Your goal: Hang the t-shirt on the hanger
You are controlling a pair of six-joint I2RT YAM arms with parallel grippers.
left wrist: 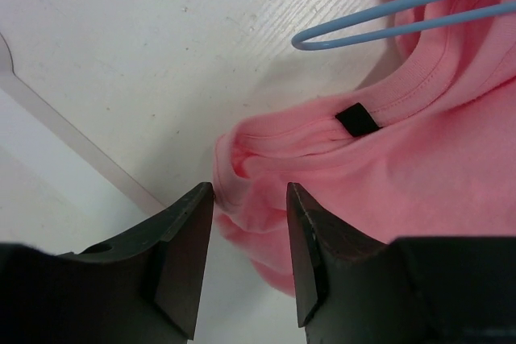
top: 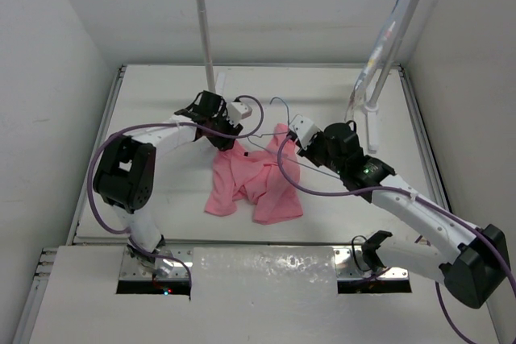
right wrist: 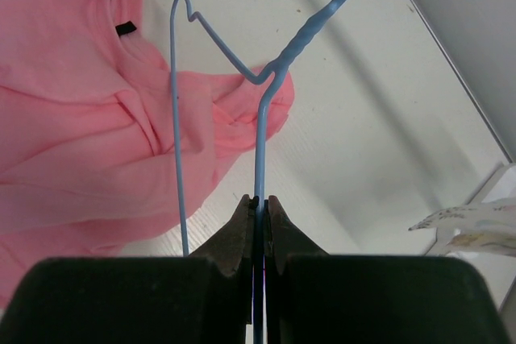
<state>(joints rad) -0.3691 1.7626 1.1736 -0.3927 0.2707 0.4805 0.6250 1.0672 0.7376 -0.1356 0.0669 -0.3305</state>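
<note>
The left arm (top: pixel 165 136) and right arm (top: pixel 411 199) are wearing white shells over black joints, with purple cables (top: pixel 141 127) looping behind the jaws. The fingers (left wrist: pixel 181 255) of the left gripper (left wrist: pixel 250 192) are showing as matte black wedges.

The left fingers (left wrist: pixel 181 263) gape apart; the right fingers (right wrist: pixel 235 239) pinch together.

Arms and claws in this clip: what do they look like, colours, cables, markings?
Both are white links with bulky black joint housings; the left arm and right arm each carry a looping purple cable. A green light glows on a black joint of the right arm. The left claw and right claw have dark, wedge-shaped fingers.
</note>
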